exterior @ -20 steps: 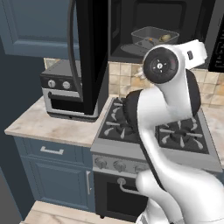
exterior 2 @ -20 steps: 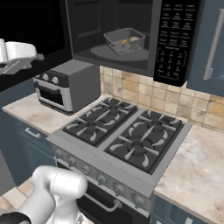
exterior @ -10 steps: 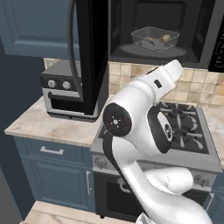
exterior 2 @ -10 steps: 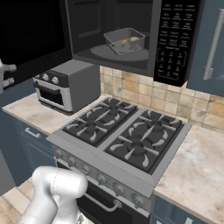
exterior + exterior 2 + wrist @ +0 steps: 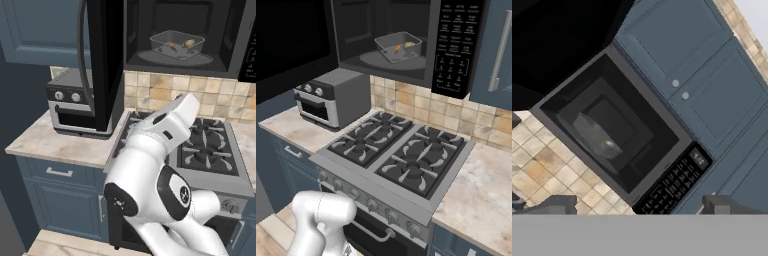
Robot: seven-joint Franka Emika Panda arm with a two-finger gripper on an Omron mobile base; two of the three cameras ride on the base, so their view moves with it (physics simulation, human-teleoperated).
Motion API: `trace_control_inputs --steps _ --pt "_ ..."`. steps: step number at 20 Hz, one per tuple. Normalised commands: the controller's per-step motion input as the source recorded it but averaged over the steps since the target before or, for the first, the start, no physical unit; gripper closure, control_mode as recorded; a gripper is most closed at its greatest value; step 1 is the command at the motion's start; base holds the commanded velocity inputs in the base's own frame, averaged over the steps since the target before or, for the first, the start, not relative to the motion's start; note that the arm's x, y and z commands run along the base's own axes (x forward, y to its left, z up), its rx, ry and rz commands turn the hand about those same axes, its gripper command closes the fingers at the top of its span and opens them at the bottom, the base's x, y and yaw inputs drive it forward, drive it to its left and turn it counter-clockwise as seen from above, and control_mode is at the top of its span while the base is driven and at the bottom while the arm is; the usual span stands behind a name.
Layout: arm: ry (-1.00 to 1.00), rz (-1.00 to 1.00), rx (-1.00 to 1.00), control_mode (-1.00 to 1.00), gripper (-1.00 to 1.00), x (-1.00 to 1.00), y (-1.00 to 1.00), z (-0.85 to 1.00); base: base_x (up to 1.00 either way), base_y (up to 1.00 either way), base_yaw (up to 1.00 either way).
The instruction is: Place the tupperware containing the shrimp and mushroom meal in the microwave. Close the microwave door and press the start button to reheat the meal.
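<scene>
The tupperware (image 5: 177, 44) (image 5: 398, 47) sits on the round turntable (image 5: 175, 59) inside the black microwave (image 5: 406, 35), with the shrimp and mushroom meal (image 5: 181, 45) in it as small orange and tan morsels. The microwave door (image 5: 106, 60) stands swung wide open to the left, its curved handle (image 5: 81, 60) facing out. My arm is folded low in front of the stove. In the hand view my gripper (image 5: 639, 207) is open and holds nothing. It looks from a distance at the open microwave cavity (image 5: 612, 130), the tupperware (image 5: 594, 136) and the keypad (image 5: 677, 182).
A small grey countertop oven (image 5: 75, 107) (image 5: 336, 97) stands on the marble counter (image 5: 45, 142) under the open door. The stove (image 5: 396, 150) lies below the microwave. Blue cabinets (image 5: 697, 65) flank the microwave, and its keypad (image 5: 456, 45) is on the right.
The arm has swung away from the microwave front, down and to the left, folding low before the stove. The gripper stayed open. The tupperware and door have not moved.
</scene>
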Motion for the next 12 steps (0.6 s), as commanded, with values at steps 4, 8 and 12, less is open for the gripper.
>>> trace_control_inputs --steps 4,8,12 --pt "0.00 0.03 -0.11 -1.00 -1.00 -0.40 0.56 0.06 0.00 0.00 0.00" --pt "0.03 0.00 -0.12 -1.00 -1.00 -0.09 0.68 0.05 0.00 0.00 0.00" --pt "0.10 0.00 -0.12 -1.00 -1.00 0.00 0.70 0.00 0.00 0.00 0.00"
